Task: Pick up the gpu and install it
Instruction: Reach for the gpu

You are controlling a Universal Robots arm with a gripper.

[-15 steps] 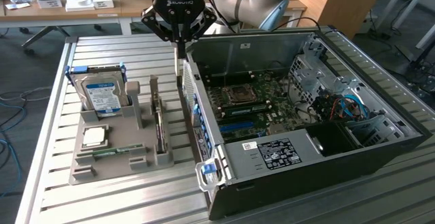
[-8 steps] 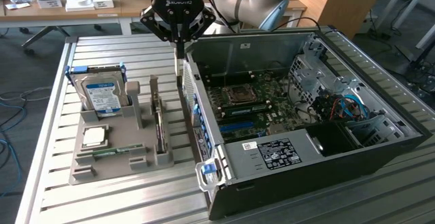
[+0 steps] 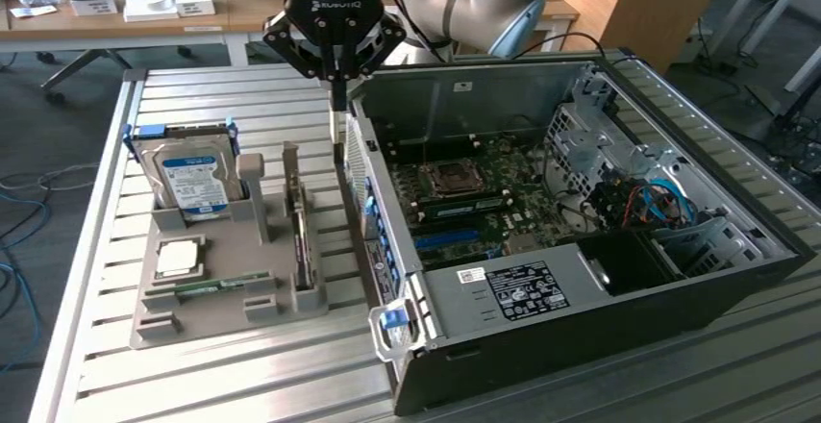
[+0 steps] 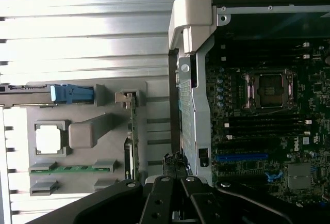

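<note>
We see the gripper (image 3: 337, 144) (image 4: 175, 164), fingers pressed together and empty, between tray (image 3: 192, 325) and open computer case (image 3: 718, 284), gpu (image 3: 298, 236) (image 4: 131, 131) upright along the tray's case-side edge, hard drive (image 3: 192, 181), chip (image 3: 177, 258) and memory stick (image 3: 218, 286) also in the tray

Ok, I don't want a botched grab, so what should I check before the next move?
1. GPU standing on edge in tray: ok.
2. Pincer centred over GPU: not ok, it is off to the side, by the case wall.
3. Pincer open for a grasp: not ok, shut.
4. Case side open, board exposed: ok.
5. Blue slot empty: ok.
</note>
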